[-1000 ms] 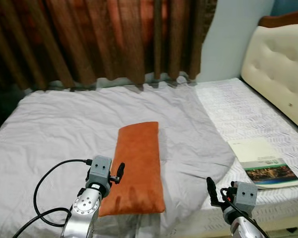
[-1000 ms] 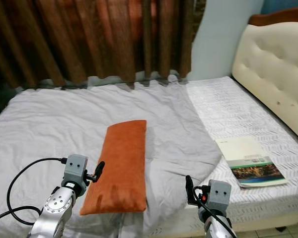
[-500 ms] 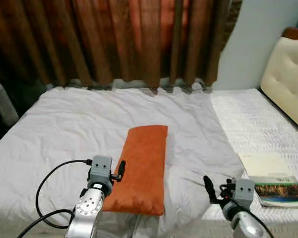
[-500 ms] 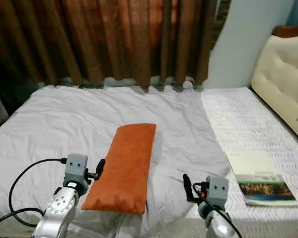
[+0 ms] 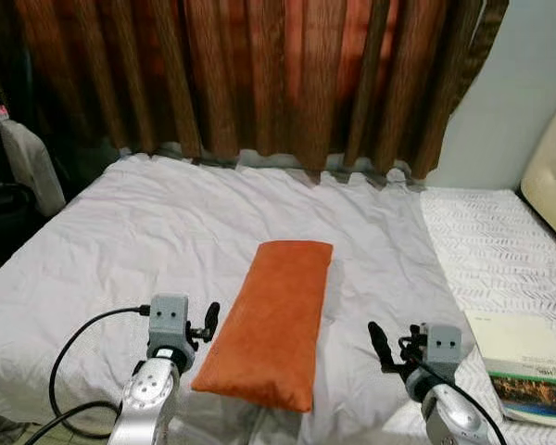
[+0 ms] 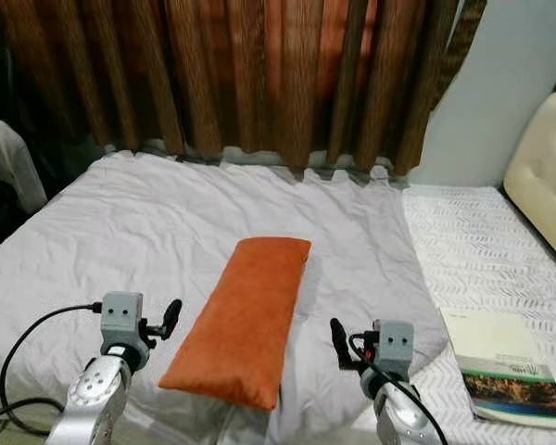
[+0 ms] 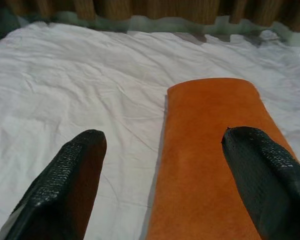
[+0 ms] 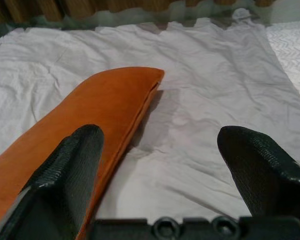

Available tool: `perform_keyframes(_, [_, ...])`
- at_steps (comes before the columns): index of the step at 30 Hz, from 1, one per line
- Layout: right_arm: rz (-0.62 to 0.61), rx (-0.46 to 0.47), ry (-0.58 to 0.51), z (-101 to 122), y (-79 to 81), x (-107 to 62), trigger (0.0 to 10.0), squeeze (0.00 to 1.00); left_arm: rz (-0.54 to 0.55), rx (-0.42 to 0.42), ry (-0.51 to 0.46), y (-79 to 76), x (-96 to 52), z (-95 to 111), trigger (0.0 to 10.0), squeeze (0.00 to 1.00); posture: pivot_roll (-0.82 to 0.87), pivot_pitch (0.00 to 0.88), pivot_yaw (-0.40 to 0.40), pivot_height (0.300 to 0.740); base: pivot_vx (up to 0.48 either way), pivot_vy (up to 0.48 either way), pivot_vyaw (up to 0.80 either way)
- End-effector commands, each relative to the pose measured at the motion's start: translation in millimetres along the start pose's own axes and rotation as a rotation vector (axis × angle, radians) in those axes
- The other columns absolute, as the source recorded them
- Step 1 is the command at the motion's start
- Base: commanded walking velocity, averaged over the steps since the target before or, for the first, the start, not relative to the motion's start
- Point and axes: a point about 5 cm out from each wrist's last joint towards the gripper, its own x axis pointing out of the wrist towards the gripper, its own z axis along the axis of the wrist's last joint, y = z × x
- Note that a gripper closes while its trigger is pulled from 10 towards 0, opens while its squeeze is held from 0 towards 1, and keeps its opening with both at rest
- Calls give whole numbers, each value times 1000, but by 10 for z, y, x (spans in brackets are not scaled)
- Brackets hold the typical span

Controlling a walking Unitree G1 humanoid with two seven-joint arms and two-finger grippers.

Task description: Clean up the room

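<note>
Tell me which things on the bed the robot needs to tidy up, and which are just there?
Probably for tidying:
orange pillow, lying on the grey sheet between the open left gripper and open right gripper
book, near the bed's edge

Just there:
brown curtains
cream headboard

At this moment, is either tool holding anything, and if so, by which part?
Nothing is held. The left tool and the right tool are both open, poised on either side of the near end of the orange pillow lying on the bed sheet.
</note>
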Motion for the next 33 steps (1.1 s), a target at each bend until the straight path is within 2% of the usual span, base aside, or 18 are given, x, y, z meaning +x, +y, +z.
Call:
perform_keyframes(1, [-4,2,-10,4,7,4,10000,0,-14,1,-18,58,7,38,10000,0,-10,0,-35,740,300,375,0])
perform_keyframes(5, [3,-7,-11,-11,12,-16,10000,0,-59,39,-7,103,45,58,10000,0,-11,0,-32,740,303,372,0])
perform_keyframes(13, [6,-5,2,-38,28,-9,10000,0,-96,49,-9,54,95,93,10000,0,-18,0,-24,740,331,347,-800])
perform_keyframes(15, [10,-16,4,-44,35,-8,10000,0,-120,105,17,-9,114,48,10000,0,-24,0,-19,740,0,0,-400])
perform_keyframes(18, [2,-14,-4,-48,33,-19,10000,0,-125,114,18,-31,128,43,10000,0,-29,0,-17,740,0,0,-267])
perform_keyframes(33, [-2,-23,-14,-40,24,-54,10000,0,-119,100,10,-53,112,14,10000,0,-35,6,-27,740,0,0,0])
